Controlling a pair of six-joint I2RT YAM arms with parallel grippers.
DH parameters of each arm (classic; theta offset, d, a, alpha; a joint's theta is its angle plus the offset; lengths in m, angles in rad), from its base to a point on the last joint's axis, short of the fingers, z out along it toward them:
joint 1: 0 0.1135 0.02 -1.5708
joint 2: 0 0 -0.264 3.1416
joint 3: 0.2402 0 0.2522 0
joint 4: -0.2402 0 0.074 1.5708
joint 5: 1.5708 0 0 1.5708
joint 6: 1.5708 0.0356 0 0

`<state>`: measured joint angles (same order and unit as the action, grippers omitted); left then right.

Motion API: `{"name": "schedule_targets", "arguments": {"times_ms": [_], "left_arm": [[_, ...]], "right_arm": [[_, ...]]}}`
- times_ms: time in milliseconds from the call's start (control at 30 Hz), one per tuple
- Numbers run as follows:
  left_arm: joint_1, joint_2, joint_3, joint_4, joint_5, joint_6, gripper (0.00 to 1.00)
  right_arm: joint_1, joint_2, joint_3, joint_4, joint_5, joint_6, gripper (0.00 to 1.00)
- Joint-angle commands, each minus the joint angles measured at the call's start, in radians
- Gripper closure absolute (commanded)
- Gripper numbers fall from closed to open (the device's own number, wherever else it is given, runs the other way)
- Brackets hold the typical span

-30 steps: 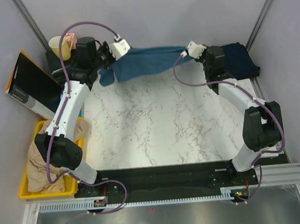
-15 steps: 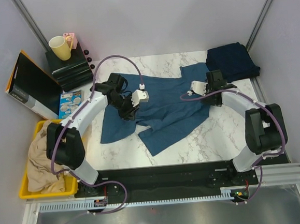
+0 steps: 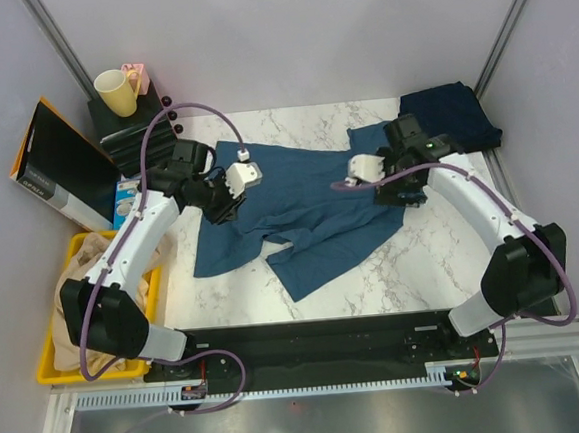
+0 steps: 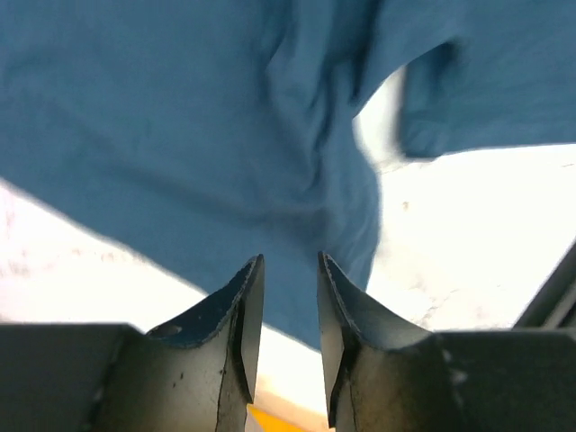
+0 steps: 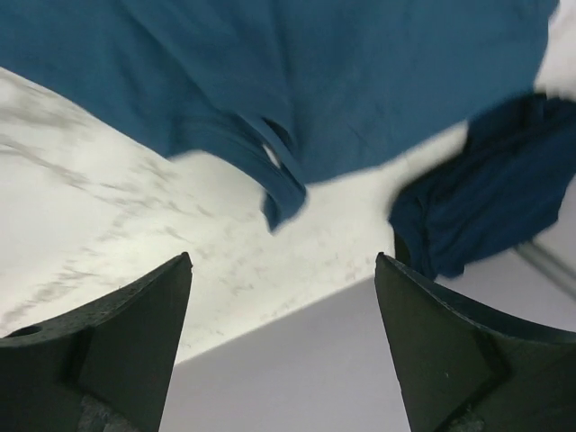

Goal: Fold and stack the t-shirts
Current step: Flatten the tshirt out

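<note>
The blue shirt point(image 3: 309, 210) lies spread but rumpled mid-worktop point(image 3: 415, 277), laid out for folding. The navy shirt point(image 3: 452, 113) sits compact at the far right corner, probably the stack's base. Left fingers point(image 4: 243, 315) are slightly parted and right fingers point(image 5: 135, 333) wide, both empty above the cloth.

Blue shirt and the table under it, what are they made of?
The blue t-shirt looks like soft, matte cloth, maybe cotton: it wrinkles, folds over itself and lies floppy. The table looks like smooth white marble with thin grey veins, though it could just be a printed marble-look top.
</note>
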<state>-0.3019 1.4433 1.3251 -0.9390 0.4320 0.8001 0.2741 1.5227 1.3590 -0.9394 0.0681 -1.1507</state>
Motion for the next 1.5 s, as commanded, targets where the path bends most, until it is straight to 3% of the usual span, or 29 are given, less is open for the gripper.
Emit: {"name": "schedule_targets", "arguments": {"times_ms": [0, 167, 267, 733, 1033, 1133, 1233, 1267, 1333, 1367, 1400, 1467], "left_arm": [[0.092, -0.035, -0.140, 0.190, -0.185, -0.078, 0.64], [0.194, -0.017, -0.159, 0.240, -0.225, -0.114, 0.66], [0.225, -0.029, -0.153, 0.240, -0.220, -0.114, 0.66], [0.261, -0.093, -0.141, 0.175, -0.168, -0.058, 0.65], [0.261, -0.100, -0.145, 0.143, -0.156, -0.061, 0.65], [0.262, -0.095, -0.139, 0.138, -0.165, -0.053, 0.65], [0.262, -0.096, -0.133, 0.132, -0.162, -0.048, 0.65], [0.262, -0.098, -0.132, 0.131, -0.161, -0.050, 0.65], [0.262, -0.101, -0.133, 0.120, -0.154, -0.045, 0.65], [0.262, -0.104, -0.138, 0.114, -0.151, -0.033, 0.65], [0.262, -0.110, -0.142, 0.106, -0.141, -0.024, 0.65], [0.262, -0.121, -0.165, 0.085, -0.125, 0.019, 0.65]], "right_arm": [[0.238, -0.036, -0.026, -0.129, -0.162, 0.173, 0.12], [0.457, 0.031, -0.075, -0.012, -0.212, 0.316, 0.13], [0.519, 0.071, -0.087, 0.053, -0.231, 0.361, 0.13], [0.717, 0.295, -0.081, 0.210, -0.251, 0.431, 0.16], [0.754, 0.363, -0.150, 0.338, -0.263, 0.503, 0.16], [0.755, 0.389, -0.175, 0.363, -0.261, 0.516, 0.25], [0.757, 0.416, -0.195, 0.382, -0.237, 0.520, 0.40], [0.754, 0.419, -0.201, 0.392, -0.228, 0.522, 0.55], [0.754, 0.418, -0.213, 0.395, -0.194, 0.522, 0.70], [0.754, 0.412, -0.218, 0.395, -0.173, 0.523, 0.95], [0.755, 0.401, -0.222, 0.386, -0.153, 0.525, 1.00], [0.752, 0.347, -0.233, 0.360, -0.090, 0.504, 1.00]]}}
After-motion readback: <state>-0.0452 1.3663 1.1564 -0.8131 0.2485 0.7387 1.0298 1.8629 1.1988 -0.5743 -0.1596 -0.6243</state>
